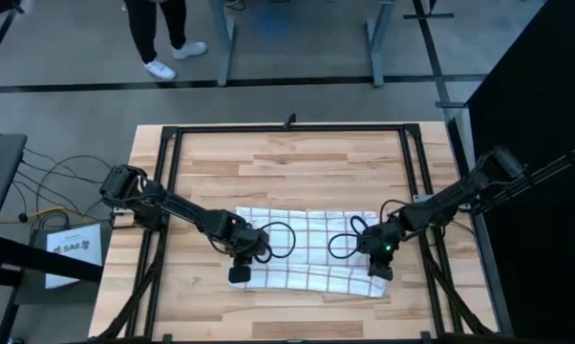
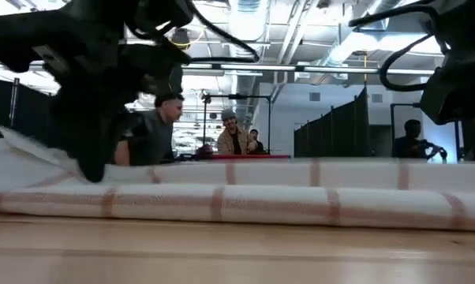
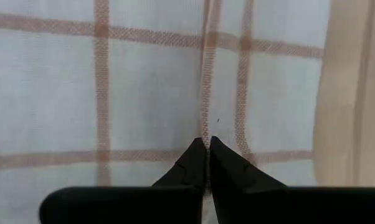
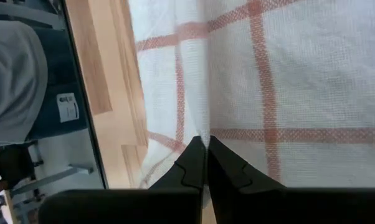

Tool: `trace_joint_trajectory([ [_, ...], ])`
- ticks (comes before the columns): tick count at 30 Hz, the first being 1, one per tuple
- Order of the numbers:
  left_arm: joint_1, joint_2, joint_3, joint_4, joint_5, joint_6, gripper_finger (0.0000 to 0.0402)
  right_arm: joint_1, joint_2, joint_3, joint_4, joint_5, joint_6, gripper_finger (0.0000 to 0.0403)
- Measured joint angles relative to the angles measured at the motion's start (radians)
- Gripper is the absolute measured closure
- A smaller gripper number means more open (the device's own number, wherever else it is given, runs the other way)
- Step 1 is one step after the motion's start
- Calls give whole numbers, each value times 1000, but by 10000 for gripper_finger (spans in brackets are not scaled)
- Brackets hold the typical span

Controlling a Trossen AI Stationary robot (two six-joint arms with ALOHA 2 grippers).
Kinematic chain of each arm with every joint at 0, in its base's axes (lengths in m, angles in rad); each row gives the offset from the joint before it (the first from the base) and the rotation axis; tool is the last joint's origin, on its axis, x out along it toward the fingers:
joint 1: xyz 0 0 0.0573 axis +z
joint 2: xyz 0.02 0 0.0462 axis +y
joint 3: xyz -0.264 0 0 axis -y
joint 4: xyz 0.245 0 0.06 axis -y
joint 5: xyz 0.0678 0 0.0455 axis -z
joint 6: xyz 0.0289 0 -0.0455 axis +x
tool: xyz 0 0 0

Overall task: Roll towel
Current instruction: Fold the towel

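Towel (image 2: 245, 197) folds, claw-pinched, hidden.

A: Lighting's pretty even up top, soft shadows under both arms on the table (image 1: 297, 162).

B: Yeah, but the low view's backlit by ceiling strip lights (image 2: 245, 73) along the top of the frame, and the arms are blurry dark silhouettes.
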Motion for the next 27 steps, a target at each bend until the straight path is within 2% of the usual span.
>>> trace_joint_trajectory([
  [4,1,-1,-37,24,-2,-72,394,-29,0,0,-37,12,-20,390],
  [12,1,-6,-34,34,3,-125,315,-112,0,0,-85,20,-93,301],
  [16,4,-14,13,-18,-11,-115,286,-123,-6,15,-151,-25,-110,272],
  [23,6,-14,152,-228,-204,-31,278,-123,-46,126,-349,5,-241,263],
  [27,-51,-15,224,-265,-195,-53,280,-36,-64,215,-319,31,-222,267],
])
